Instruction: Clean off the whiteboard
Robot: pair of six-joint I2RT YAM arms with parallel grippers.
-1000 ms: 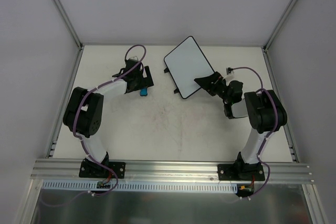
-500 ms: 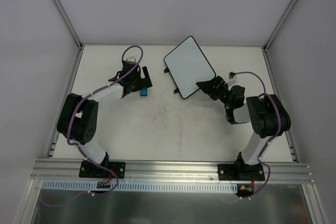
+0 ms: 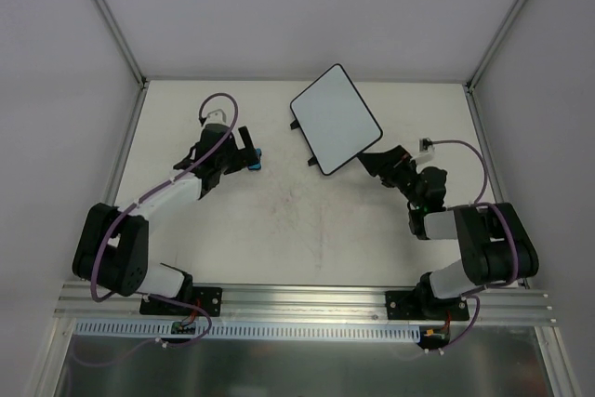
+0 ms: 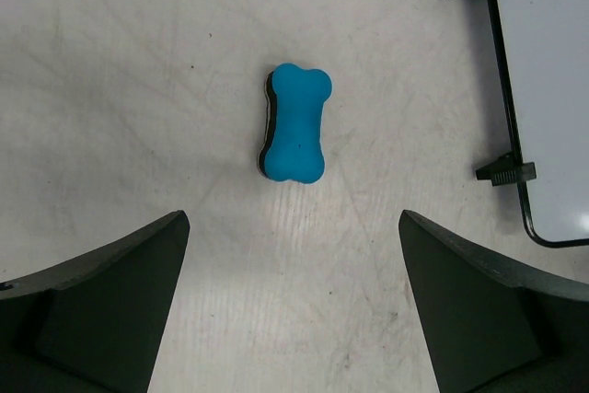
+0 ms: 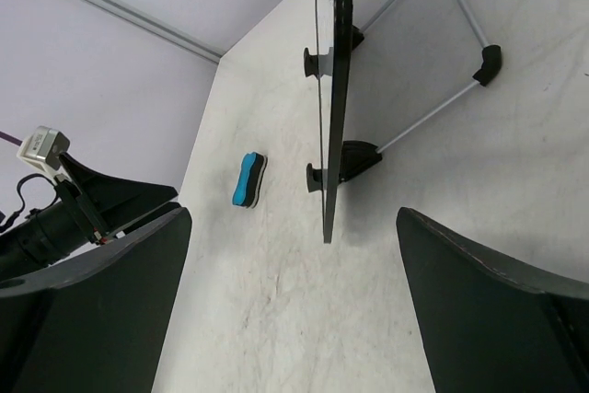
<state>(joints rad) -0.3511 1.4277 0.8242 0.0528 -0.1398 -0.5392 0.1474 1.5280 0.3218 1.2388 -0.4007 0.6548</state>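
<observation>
1. Left black two-finger pincer (image 4: pixel 293 216) is wide open and holds nothing. I see its two dark fingers low on each side of my left wrist view.
2. Between those fingers, a bit farther out, lies the small blue bone-shaped eraser (image 4: pixel 294 121) with a black underside. It is flat on the table and no finger touches it.
3. From above, I see this pincer (image 3: pixel 240 152) just beside the eraser (image 3: pixel 254 161), on the left half of the flat white table top (image 3: pixel 307 220).
4. Right black two-finger pincer (image 5: pixel 293 218) is wide open too, with nothing in it.
5. Straight out past it I see the small white board with a thin black frame (image 5: pixel 335 89) from the side, as a thin dark line. It stands up on small black feet (image 5: pixel 354 156), and a thin silver wire stand (image 5: pixel 489 59) props it from behind.
6. The board's near end shows in the gap of my right wrist view, and the fingers stand well out to each side of it.
7. From above, the whiteboard (image 3: pixel 335 118) is at the far middle of the table, a bit to the right, turned at a slant. Its face looks plain white. The right pincer (image 3: pixel 379 161) is just by its near right corner.
8. The eraser sits to the left of the whiteboard, apart from it.
</observation>
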